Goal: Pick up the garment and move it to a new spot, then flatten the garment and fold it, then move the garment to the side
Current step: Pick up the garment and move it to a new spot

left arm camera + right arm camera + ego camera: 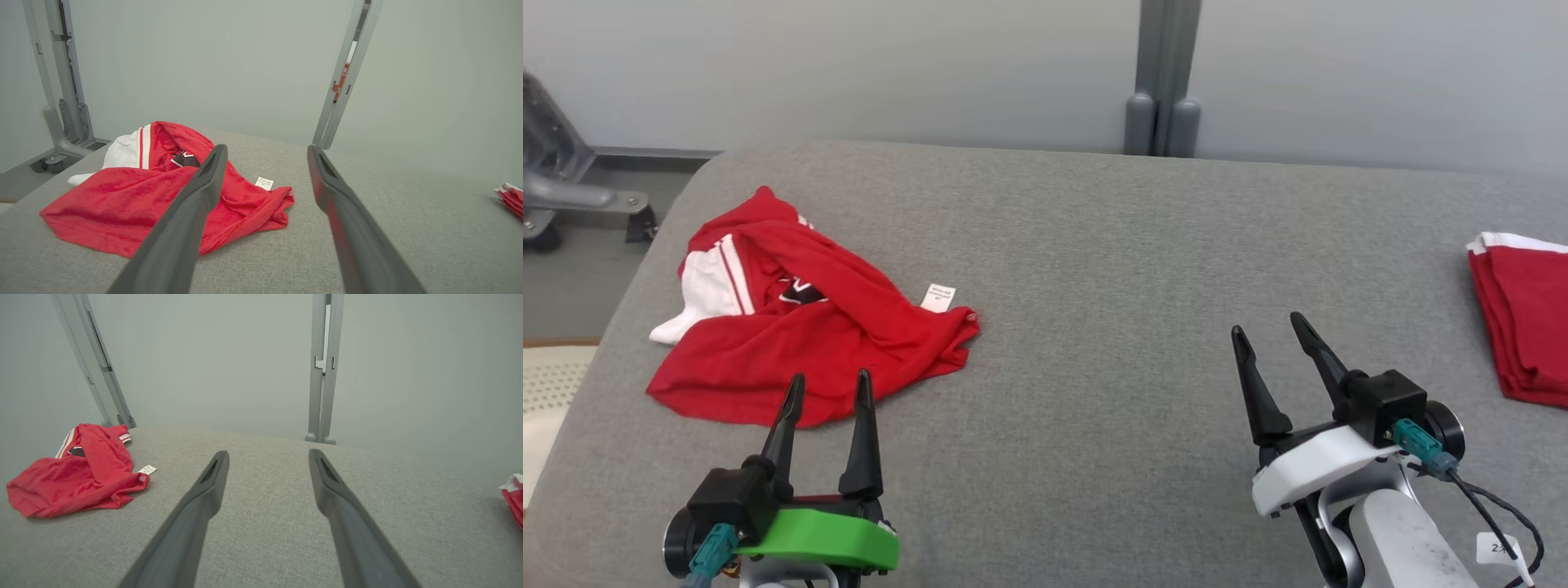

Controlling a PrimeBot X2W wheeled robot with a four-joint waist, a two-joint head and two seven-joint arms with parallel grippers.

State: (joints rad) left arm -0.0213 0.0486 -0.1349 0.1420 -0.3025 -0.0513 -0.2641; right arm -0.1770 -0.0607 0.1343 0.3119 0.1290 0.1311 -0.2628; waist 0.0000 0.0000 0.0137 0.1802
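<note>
Left pincer [831,376]: its two dark fingers stand spread wide apart and grip nothing; it sits at the lower left of the head view on a green mount.
Left pincer and cloth: in the head view its fingertips overlap the near hem of the garment [800,343]; they hover above it and do not touch it. In the left wrist view one finger crosses in front of the red cloth and the other lies over bare bench.
Right pincer [1266,322]: its fingers are also wide apart and grip nothing; it sits at the lower right on a white mount, over bare bench and well apart from the garment.
Garment: a crumpled red piece with a white panel and red stripes on its far left side and a dark patch near its middle. It lies in a loose heap on the left part of the bench, near the left edge.
White tag [938,297]: sticks out at the garment's far right edge and lies flat on the bench.
Bench [1094,269]: covered in grey fabric with a rounded far-left corner.
Folded red cloth [1523,327]: a neat stack with a white edge at the bench's far right, cut off by the frame.
Grey post [1164,98]: upright behind the bench, against a pale wall.
Wheeled frame [572,196]: grey metal, on the floor beyond the bench's left corner.
</note>
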